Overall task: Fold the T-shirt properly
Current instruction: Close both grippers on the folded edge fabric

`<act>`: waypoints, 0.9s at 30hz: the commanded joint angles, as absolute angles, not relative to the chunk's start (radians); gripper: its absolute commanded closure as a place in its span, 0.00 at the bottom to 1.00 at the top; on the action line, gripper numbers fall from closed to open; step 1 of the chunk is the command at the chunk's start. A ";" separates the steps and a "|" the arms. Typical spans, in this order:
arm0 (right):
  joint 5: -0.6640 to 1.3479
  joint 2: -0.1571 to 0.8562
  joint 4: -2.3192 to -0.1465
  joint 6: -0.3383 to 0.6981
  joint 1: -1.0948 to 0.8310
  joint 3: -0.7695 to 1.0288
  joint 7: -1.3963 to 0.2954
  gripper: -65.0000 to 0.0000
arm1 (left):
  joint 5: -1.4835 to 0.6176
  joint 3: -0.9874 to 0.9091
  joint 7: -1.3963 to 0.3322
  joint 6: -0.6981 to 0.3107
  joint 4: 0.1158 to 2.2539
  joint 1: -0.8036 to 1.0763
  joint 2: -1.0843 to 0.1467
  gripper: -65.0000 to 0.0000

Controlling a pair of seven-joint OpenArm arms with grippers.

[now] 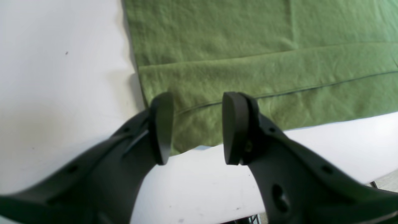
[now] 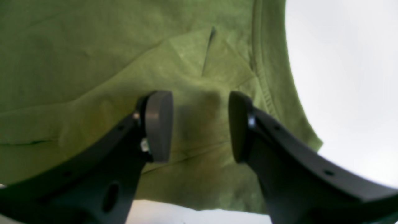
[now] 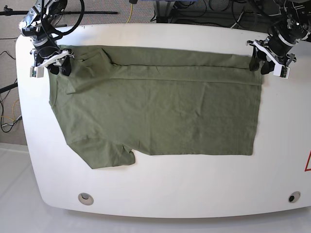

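Nearest the lens in each wrist view we see a pair of black padded jaws standing apart with nothing between them: the left gripper (image 1: 197, 129) hovers over a corner of the T-shirt (image 3: 160, 116) at its hem end, and the right gripper (image 2: 200, 126) hangs over the shoulder and collar area. Both sets of jaws are released, and we cannot see cloth pinched in either. The olive-green shirt lies spread flat on the white table (image 3: 160, 194), reaching from near one short edge of the table toward the other, closer to the far long edge than to the near one. Along that far edge a strip of the shirt is already turned over onto the body, and its straight fold line runs the whole length. One sleeve (image 3: 109, 155) sticks out toward the near edge, not yet folded in. We judge that the two arms wait above opposite ends of the folded strip and that the next lengthwise fold would take the near side, keeping the cloth taut and the edge straight. In the base view each gripper stands at a far corner of the cloth, one by the collar, the other by the hem. We find no brand, label or print on the shirt. A red mark at the table's edge is cut off and unreadable.
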State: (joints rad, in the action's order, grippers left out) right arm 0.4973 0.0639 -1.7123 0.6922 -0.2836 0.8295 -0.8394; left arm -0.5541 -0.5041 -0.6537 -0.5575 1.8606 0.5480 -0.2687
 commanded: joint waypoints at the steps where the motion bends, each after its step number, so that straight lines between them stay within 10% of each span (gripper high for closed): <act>1: 0.509 0.077 -1.734 0.698 -0.279 0.832 -0.812 0.56 | -0.565 -0.511 -0.632 -0.559 1.880 0.550 -0.276 0.62; 5: 0.507 0.076 -1.742 0.698 -0.278 0.833 -0.810 0.57 | -0.563 -0.512 -0.638 -0.559 1.882 0.552 -0.275 0.63; 11: 0.497 0.076 -1.738 0.698 -0.275 0.829 -0.812 0.95 | -0.555 -0.517 -0.674 -0.560 1.876 0.549 -0.272 1.00; 18: 0.486 0.078 -1.727 0.687 -0.261 0.829 -0.812 1.00 | -0.529 -0.520 -0.676 -0.558 1.864 0.540 -0.272 1.00; 27: 0.486 0.077 -1.721 0.689 -0.264 0.838 -0.817 1.00 | -0.553 -0.520 -0.656 -0.557 1.883 0.546 -0.270 0.61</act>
State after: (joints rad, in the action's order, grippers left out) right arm 0.4709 0.0643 -1.7069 0.6807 -0.2615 0.8268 -0.8349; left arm -0.5278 -0.5144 -0.6807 -0.5579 1.8523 0.5308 -0.2584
